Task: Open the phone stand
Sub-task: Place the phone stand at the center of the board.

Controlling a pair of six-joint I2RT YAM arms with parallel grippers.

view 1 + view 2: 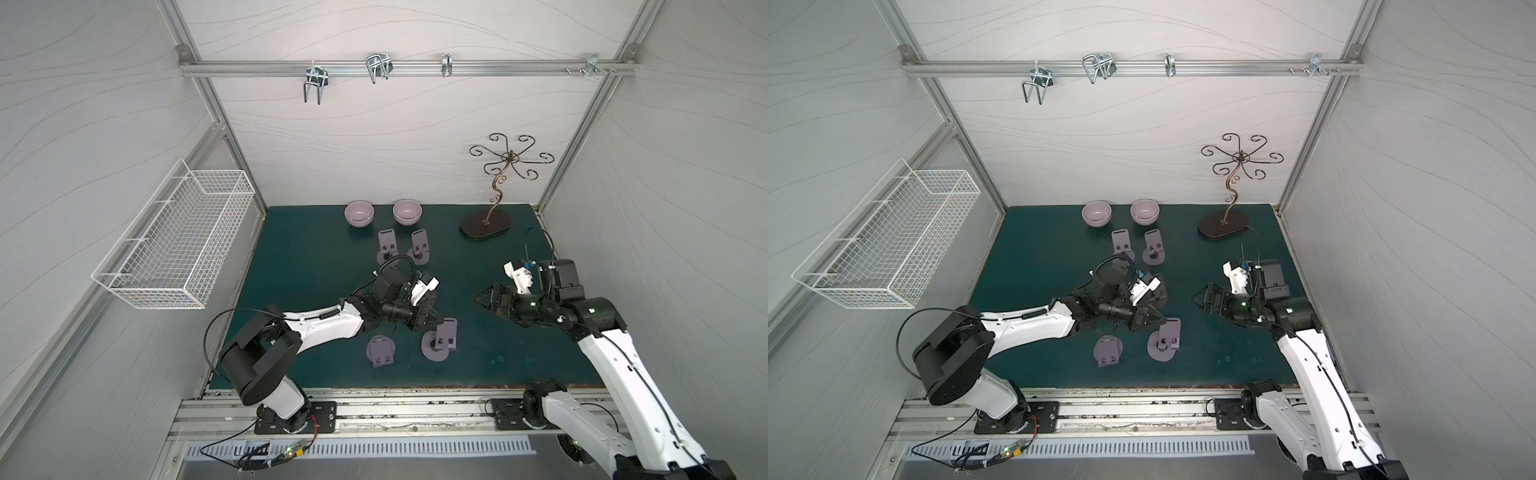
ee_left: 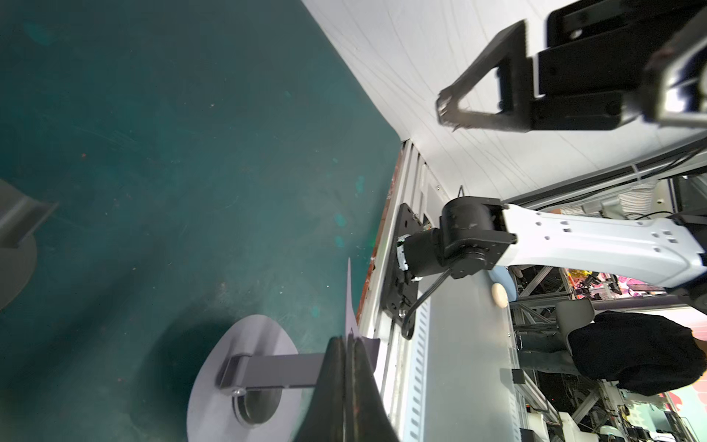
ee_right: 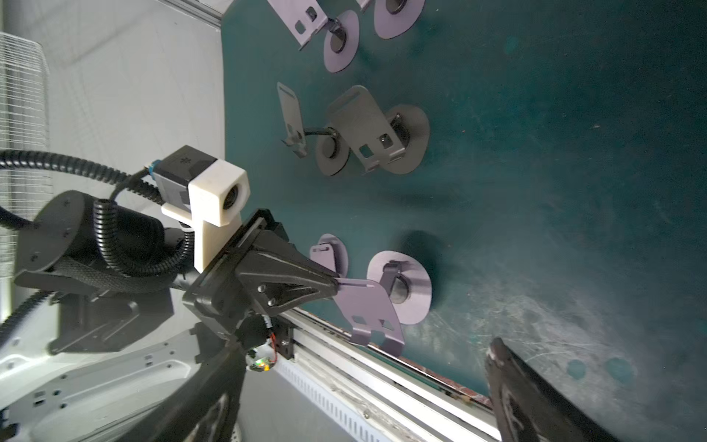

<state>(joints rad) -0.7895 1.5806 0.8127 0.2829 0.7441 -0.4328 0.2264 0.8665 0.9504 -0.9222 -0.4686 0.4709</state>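
Observation:
A grey-lilac phone stand (image 1: 445,336) stands near the mat's front, with its round base (image 3: 415,302) flat and its back plate (image 3: 367,302) raised. My left gripper (image 1: 439,322) is shut on the plate's top edge, and in the left wrist view the thin plate (image 2: 349,298) shows between the closed fingertips (image 2: 336,352). The stand's arm (image 2: 279,370) runs from the base (image 2: 214,379) to the plate. To the right, above the mat, my right gripper (image 1: 478,300) hangs open, apart from the stand, with nothing between its fingers (image 3: 512,386).
Several more phone stands are on the mat: two at the back (image 1: 387,243) (image 1: 419,246) and a folded one (image 1: 380,351) near the front. Two lilac bowls (image 1: 359,213) (image 1: 407,211) and a metal jewellery tree (image 1: 485,226) stand at the back. A wire basket (image 1: 174,241) hangs on the left wall.

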